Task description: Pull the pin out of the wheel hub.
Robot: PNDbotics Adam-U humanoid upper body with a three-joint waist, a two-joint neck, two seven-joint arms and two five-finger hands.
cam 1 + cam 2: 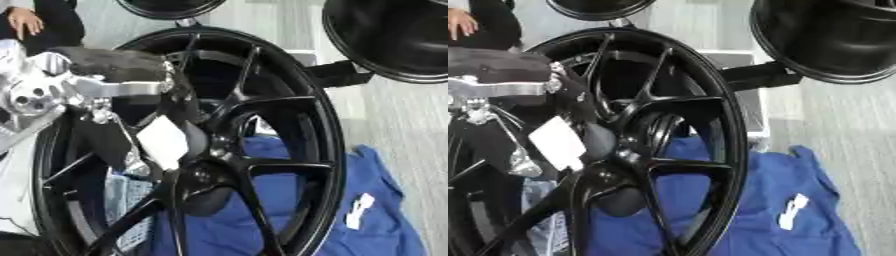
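Observation:
A large black wheel rim (324, 125) lies face up and fills the view, its spokes meeting at the hub (206, 172). My left arm, with its silver joints (35, 97), comes in from the left across the rim. My left hand (118, 140) reaches down in front of the spokes to the hub. A white flat patch (163, 141) shows right at the hub beside the hand; I cannot tell what it belongs to. The pin itself is hidden among the black parts. My right hand shows in neither view.
A blue cloth (367, 200) with a small white piece (359, 210) lies on the floor under the rim. Another black wheel (833, 40) stands at the upper right, and a third (171, 7) at the top edge. A person sits at the far upper left.

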